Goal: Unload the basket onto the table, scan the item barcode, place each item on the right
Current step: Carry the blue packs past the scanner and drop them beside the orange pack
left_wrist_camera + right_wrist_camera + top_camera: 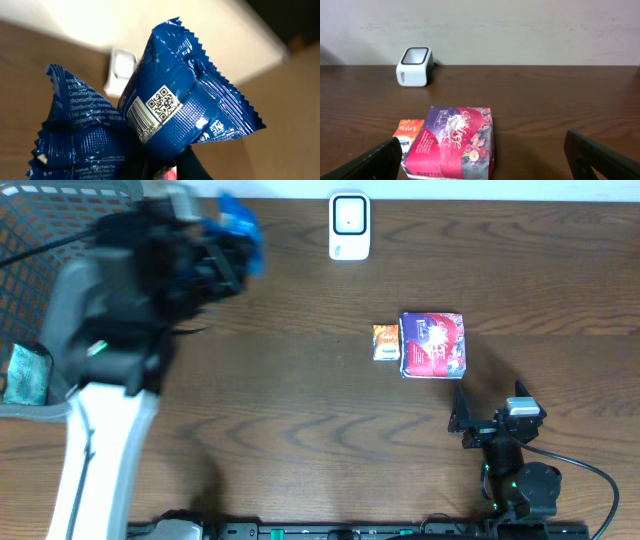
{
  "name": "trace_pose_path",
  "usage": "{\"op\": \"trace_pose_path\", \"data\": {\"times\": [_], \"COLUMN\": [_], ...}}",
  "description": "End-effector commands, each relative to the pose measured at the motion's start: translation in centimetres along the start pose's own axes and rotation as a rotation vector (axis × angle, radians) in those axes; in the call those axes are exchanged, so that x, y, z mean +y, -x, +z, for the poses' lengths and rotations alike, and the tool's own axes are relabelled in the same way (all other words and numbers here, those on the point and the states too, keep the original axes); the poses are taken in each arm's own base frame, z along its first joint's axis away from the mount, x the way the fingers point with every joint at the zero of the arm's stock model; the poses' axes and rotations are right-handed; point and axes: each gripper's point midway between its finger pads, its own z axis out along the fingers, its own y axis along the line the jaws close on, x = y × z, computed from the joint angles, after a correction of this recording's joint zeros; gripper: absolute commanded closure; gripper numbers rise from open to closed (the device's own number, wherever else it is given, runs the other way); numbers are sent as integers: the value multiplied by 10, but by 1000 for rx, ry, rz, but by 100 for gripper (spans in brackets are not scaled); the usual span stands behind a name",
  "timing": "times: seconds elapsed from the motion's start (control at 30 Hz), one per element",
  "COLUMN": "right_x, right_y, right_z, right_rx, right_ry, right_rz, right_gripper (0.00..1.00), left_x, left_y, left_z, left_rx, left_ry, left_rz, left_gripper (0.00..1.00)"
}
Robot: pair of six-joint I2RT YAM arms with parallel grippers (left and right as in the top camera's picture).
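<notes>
A dark brown wooden bench runs up to a pale wall.

The left claw is raised well above the bench at the rear left, close under the overhead camera and blurred there. Its jaws are pressed together on a blue packet, pinching the crinkled wrapper from below. In the left wrist view the packet fills most of the picture, with its zigzag sealed edges up and to the right. A white panel on the packet carries the barcode and, just beside it, a QR code; both face the wrist camera. Behind the packet, partly hidden by it, stands the white scanner, upright on the bench near the wall, at the rear centre in the overhead view.

The right claw sits low at the front right with its jaws wide apart and nothing between them. Its 2 fingers show at the lower corners of the right wrist view. Just ahead of it a purple and red pack lies flat on the bench. An orange sachet lies just beside the pack on its left; whether the 2 touch I cannot tell.

At the far left a grey mesh basket holds a green packet.
</notes>
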Motion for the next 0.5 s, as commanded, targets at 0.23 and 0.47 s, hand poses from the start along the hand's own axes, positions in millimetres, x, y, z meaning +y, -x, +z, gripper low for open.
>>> {"op": "trace_pose_path", "data": {"times": [0.23, 0.47], "right_x": [-3, -3], "right_y": [0, 0], "right_z": [0, 0], "right_rx": [-1, -1], "right_ry": [-14, -14], "right_rz": [-7, -7], "right_gripper": [1, 1], "left_x": [-2, 45], "left_y": [-119, -189], "left_z": [124, 174], "left_rx": [400, 585], "left_ry": [6, 137], "left_rz": [-8, -53], "left_gripper": [92, 89]}}
